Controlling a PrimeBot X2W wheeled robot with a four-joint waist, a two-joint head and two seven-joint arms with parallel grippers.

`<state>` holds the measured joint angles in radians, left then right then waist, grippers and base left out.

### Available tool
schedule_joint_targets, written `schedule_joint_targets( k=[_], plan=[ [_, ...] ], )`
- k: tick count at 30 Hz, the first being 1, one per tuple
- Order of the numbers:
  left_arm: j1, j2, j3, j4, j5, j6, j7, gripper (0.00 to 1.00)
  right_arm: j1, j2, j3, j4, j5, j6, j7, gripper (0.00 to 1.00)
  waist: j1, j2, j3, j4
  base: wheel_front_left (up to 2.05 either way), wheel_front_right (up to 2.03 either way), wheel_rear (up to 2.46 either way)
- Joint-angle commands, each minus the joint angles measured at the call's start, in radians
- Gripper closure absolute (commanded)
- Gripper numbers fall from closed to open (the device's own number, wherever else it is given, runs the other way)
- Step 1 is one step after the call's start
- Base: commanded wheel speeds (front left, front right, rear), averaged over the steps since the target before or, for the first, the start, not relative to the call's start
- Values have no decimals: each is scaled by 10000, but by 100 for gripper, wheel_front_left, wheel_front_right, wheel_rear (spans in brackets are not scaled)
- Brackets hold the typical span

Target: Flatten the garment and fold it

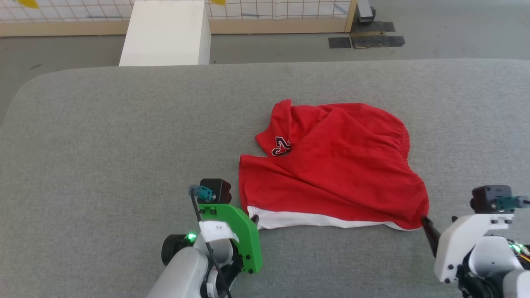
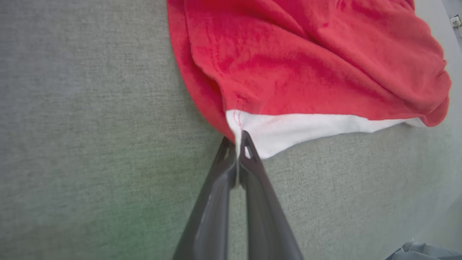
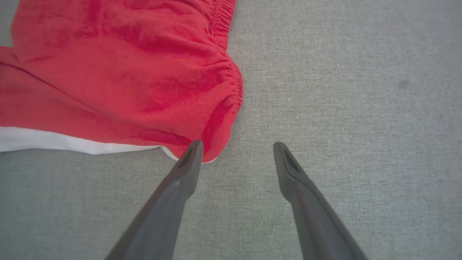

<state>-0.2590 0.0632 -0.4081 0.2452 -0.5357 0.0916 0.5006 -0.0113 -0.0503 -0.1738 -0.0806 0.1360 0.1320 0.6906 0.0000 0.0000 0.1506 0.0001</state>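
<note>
Across grey padding (image 1: 124,124), left arm (image 1: 186,269) jaws pinch garment (image 1: 339,165).

On the table (image 1: 124,145) the garment (image 1: 339,165) — box (image 1: 165,33) behind, on the floor (image 1: 269,49)

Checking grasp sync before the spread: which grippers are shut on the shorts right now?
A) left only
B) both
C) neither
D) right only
A: the left gripper has its fingers pinched together on the corner of the white hem of the shorts. The right gripper stands wide open at the other corner, with nothing between its fingers.
</note>
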Motion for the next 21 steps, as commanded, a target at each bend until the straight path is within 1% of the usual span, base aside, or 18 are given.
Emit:
schedule_joint_targets(
  k=[1,6,11,17,18,19,21],
  plan=[
    [217,71,-6,-184,-29,79,-11,100,-247,1,139,93,-143,-13,132,0,0,0,133,145,0,0,0],
    [481,119,-23,-590,-36,234,9,100,-649,1,496,733,-714,-13,382,0,0,0,292,285,0,0,0],
    [575,127,-89,-789,-61,272,33,100,-1095,1,665,1599,-1109,-13,428,0,0,0,487,424,0,0,0],
    [557,117,-149,-879,-92,266,-24,100,-1368,-24,842,2408,-1185,-13,389,0,0,0,623,543,0,0,0],
    [555,115,-148,-889,-103,255,-58,100,-1396,-24,849,2479,-1103,-13,366,80,0,0,627,551,0,0,0],
    [559,112,-141,-903,-134,232,-107,100,-1419,-23,869,2556,-1018,-13,352,100,0,0,616,558,0,0,0],
    [563,106,-104,-943,-187,190,-245,100,-1456,-30,917,2599,-843,-13,290,100,0,0,562,551,0,0,0]
  ],
)
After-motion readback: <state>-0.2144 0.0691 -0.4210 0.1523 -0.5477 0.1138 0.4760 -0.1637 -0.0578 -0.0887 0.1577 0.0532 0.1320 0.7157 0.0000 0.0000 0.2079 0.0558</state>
